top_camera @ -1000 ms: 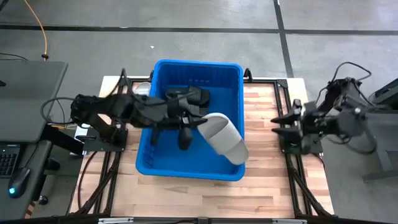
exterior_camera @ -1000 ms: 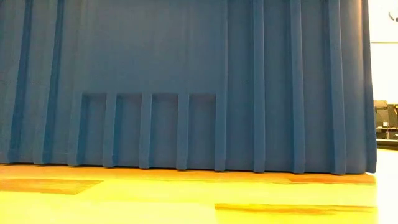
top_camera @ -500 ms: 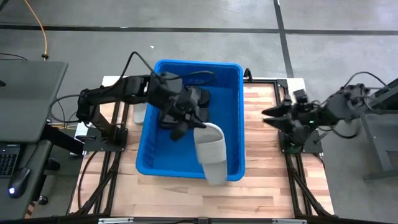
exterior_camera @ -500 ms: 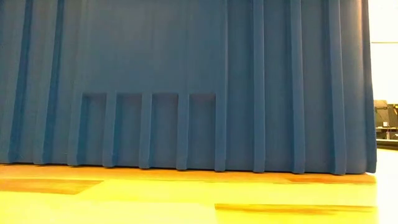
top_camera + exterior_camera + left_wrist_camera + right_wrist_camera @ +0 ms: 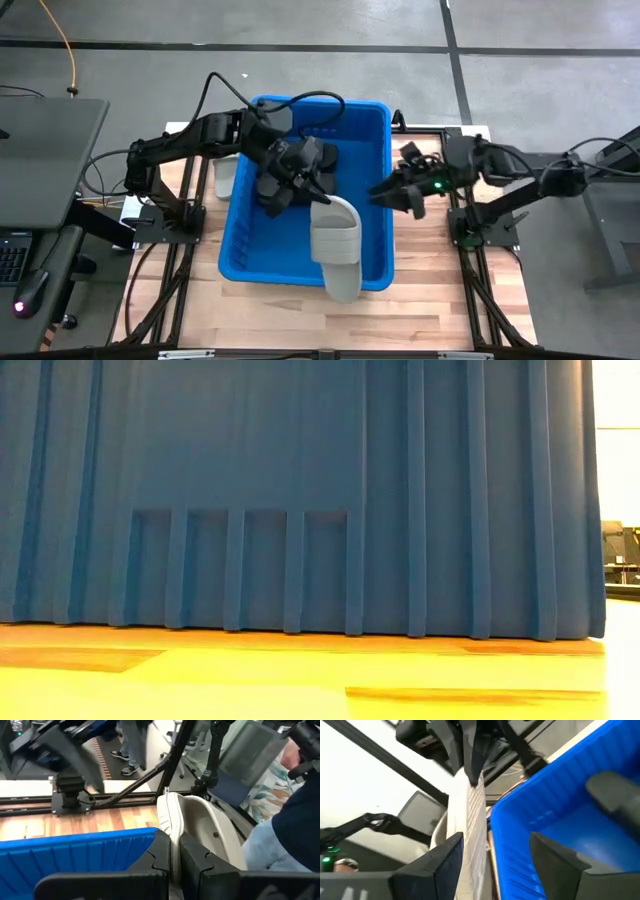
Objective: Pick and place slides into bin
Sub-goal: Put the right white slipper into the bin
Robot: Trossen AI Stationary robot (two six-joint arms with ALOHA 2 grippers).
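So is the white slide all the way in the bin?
No. The white slide, pinched by the left hand, sticks out over the bin's near rim.

The left arm reaches from its base at the counter's left side, elbow raised, wrist angled down, and the left gripper (image 5: 312, 193) has its jaws pressed tight together on a thin edge. The right arm stretches high from the right side toward the middle, and the right gripper (image 5: 385, 194) has its jaws spread apart, holding nothing.
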